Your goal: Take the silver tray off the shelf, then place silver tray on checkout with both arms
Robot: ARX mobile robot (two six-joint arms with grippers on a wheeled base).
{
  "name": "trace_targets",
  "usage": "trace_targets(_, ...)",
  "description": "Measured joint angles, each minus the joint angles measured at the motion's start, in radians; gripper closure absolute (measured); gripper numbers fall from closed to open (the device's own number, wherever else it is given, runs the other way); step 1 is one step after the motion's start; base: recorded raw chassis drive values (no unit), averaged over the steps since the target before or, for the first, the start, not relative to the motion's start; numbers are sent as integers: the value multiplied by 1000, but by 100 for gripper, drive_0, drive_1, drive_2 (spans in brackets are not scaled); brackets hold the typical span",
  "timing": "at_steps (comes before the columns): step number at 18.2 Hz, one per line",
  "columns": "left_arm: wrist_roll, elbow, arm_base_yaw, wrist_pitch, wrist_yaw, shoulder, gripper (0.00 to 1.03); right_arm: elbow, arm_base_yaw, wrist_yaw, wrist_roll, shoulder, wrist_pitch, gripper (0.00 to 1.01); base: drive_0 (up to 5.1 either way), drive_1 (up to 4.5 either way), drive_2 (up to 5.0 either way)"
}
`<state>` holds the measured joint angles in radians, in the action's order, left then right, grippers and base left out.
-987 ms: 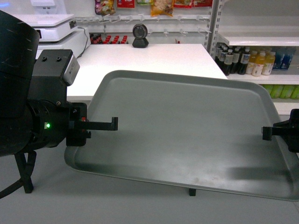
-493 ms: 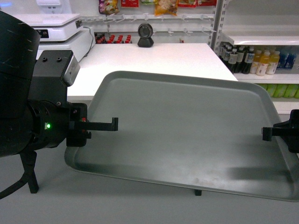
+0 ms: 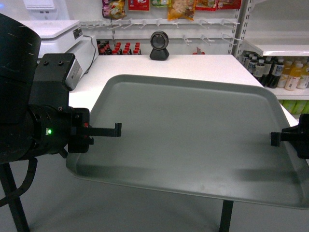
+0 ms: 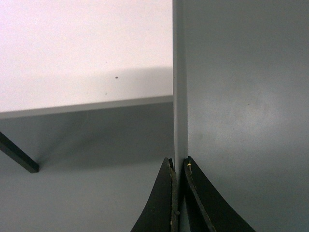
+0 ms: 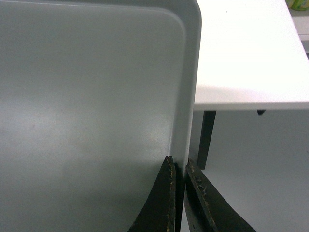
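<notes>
I am holding the silver tray [image 3: 193,140] in the air between my two grippers, empty and roughly level, its far edge reaching over the near part of the white checkout [image 3: 193,65] and its near part over open floor. My left gripper [image 4: 177,193] has its fingers pinched nearly together on the tray's thin left rim; my right gripper [image 5: 177,193] is clamped the same way on the right rim, near a rounded corner. On the counter's far side stand a black scanner [image 3: 159,46] and a white register [image 3: 58,31], both well apart from the tray. The tray is already in the air, so I judge the lifting step done and the carry to the counter in hand. Next, both arms need to bring the whole tray over the counter, lower it evenly until it rests flat, then open together.
</notes>
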<state>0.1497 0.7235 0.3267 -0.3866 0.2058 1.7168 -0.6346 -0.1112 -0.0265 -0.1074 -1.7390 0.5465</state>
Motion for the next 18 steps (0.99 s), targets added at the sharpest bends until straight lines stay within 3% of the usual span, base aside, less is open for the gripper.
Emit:
trace_targets(2,0,0,2,-3,1,0,100,0,1,0,0,0,5,98,-501,244,244)
trace_targets(18,0,0,1,-3,0,0,100,0,1,0,0,0,2,98,-3,428,-433)
